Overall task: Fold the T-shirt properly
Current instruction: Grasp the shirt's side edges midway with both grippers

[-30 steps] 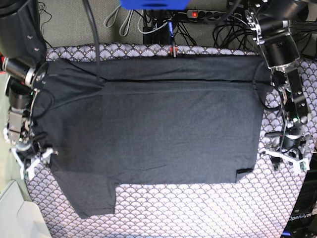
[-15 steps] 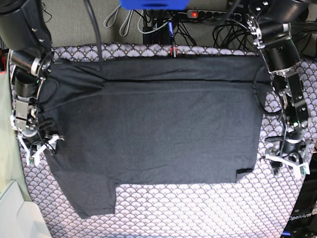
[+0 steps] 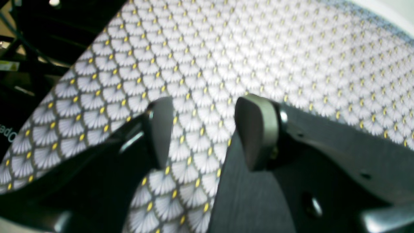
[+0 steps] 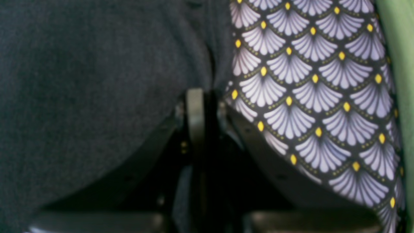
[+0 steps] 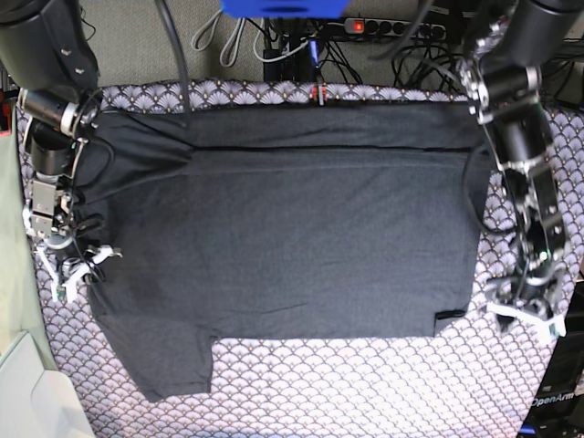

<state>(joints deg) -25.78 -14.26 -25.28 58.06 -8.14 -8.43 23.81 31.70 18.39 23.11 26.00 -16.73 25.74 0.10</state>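
Note:
The dark grey T-shirt (image 5: 283,237) lies spread flat over the fan-patterned tablecloth (image 5: 365,383), with one sleeve (image 5: 169,365) sticking out toward the near left. At the shirt's left edge my right gripper (image 5: 73,265) is down on the cloth. In the right wrist view its fingers (image 4: 194,110) stand pressed together where the T-shirt (image 4: 97,81) edge runs in between them. My left gripper (image 5: 523,313) hovers beside the shirt's right edge. Its fingers (image 3: 255,129) are apart over bare tablecloth (image 3: 226,48), with nothing between them.
Cables and a power strip (image 5: 383,26) run behind the table's far edge, beside a blue block (image 5: 283,7). A white object (image 5: 27,392) sits off the near left corner. A green surface (image 4: 397,48) borders the tablecloth on the right arm's side.
My right gripper moved in onto the shirt's left edge and closed from wide open. My left gripper drifted toward the near edge, staying open.

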